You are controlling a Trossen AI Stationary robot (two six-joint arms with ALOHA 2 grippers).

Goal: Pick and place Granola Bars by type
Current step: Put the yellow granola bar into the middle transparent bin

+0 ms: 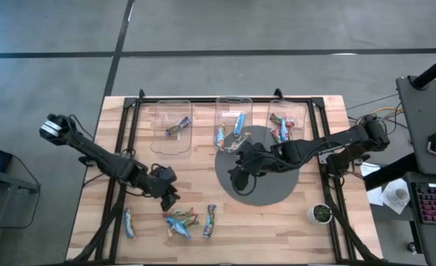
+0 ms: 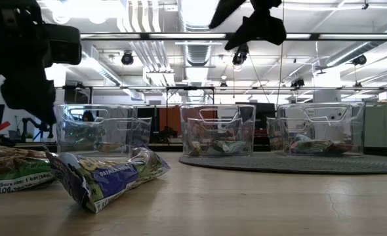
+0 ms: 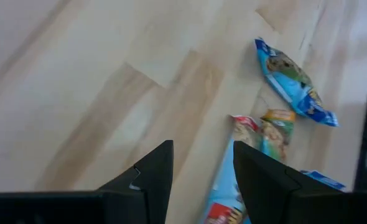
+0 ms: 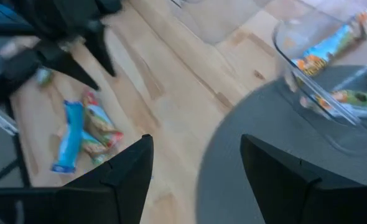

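Granola Bars [image 1: 182, 221] partly sorted: one in the left bin [image 1: 172, 126], several in the middle bin [image 1: 233, 125], a few in the right bin [image 1: 287, 123], all three bins lined along the far edge of the worktop [image 1: 203, 174]. Still loose near the front edge: a lone blue bar [image 1: 128, 222] toward the front-left corner, a small overlapping cluster at front centre, and a blue bar [image 1: 210, 220] just beside that cluster. Roughly half done, judging by the count; four or five bars left to move.

Left gripper [image 1: 169, 198] low over bare wood just beside the cluster, fingers parted and holding nothing. Right gripper [image 1: 239, 179] over the grey round mat [image 1: 256, 174] in front of the middle bin, fingers likewise spread and empty.

Hard to make out: exact number in the cluster, since wrappers overlap; types inside the bins, blurred behind clear walls in the low view; wrapper print too small from above. Lone blue bar blurred in the right wrist view. Small potted plant [image 1: 321, 213] near the front-right corner.
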